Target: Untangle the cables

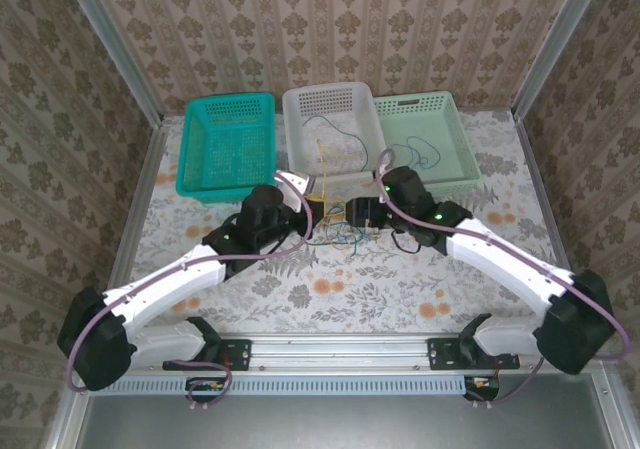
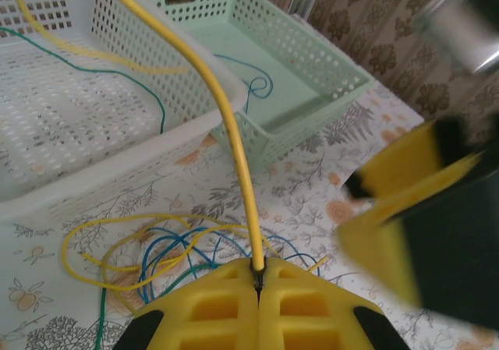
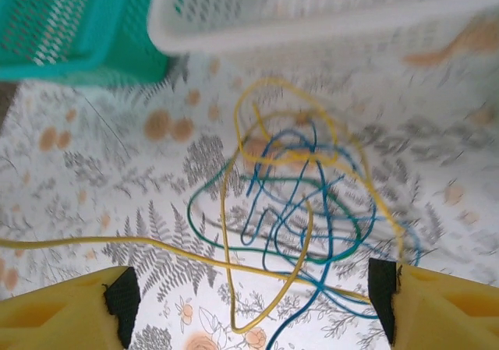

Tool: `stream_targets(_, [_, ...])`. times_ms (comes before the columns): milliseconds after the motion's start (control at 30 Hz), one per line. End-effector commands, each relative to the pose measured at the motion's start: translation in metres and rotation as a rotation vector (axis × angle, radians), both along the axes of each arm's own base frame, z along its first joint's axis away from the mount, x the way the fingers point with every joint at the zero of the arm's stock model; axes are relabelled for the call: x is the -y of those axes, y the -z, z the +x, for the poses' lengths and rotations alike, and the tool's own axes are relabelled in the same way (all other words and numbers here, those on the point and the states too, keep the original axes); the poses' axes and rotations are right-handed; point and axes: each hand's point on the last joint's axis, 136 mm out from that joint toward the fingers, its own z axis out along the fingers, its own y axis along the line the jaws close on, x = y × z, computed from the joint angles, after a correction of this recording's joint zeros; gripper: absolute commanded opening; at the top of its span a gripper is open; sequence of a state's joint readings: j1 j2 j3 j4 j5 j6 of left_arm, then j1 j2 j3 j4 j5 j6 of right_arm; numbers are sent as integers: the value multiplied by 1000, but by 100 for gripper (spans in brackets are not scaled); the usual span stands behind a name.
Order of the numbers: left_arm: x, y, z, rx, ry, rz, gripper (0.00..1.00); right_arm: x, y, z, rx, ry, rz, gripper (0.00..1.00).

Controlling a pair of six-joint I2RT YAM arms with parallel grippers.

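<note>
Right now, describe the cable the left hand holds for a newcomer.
Find the white perforated plastic basket, middle of three. A thin yellow cable arcs past its front rim into the left hand. Unlike the loose tangle beside it, it is pinched and raised.

I read a teal basket (image 1: 230, 99) upper left, a white basket (image 1: 325, 92) centre and a pale green basket (image 1: 415, 98) upper right. The tablecloth (image 1: 330, 289) is white with grey ferns and orange blossoms; the wallpaper (image 1: 330, 29) is beige damask. I see a yellow cable (image 2: 234, 143), a blue cable (image 3: 334, 233) and a dark green cable (image 3: 192, 210). The left gripper (image 2: 259, 288) and right gripper (image 3: 253, 299) are yellow with black patches.
</note>
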State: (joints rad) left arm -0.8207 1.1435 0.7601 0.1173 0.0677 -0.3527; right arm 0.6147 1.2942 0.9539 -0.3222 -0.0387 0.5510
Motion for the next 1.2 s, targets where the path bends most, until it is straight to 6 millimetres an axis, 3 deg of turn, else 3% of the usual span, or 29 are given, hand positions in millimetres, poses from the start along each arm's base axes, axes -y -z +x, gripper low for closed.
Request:
stream_targets(0, [-7,-25,0,37,-30,-88,0,-19,11,7,1,-23,38,80])
stream_targets(167, [-17,-37,0,61,-50,-92,0,-20,54,5,-56,-73,-63,81])
stream_targets(367, [-13,-35,1,38,-46,-107,0,-33,54,16,-30,-55,-53,80])
stream_targets(500, [-19,-41,4,56,-88,-121,0,-29,72,14,-94,-49,-165,74])
stream_targets(733, [-39,-54,12,99,-162,-73,0,-10,94,-6,-132,-55,-273,72])
stream_targets(900, [-40,-63,18,116,-180,-94,1,4,114,-18,-200,-47,-345,70])
stream_targets(1033, [-40,-70,18,128,-175,-92,1,14,126,-22,-250,-25,-400,61])
stream_targets(1167, [-51,-75,13,137,-184,-66,1,26,136,-24,-302,30,-402,46])
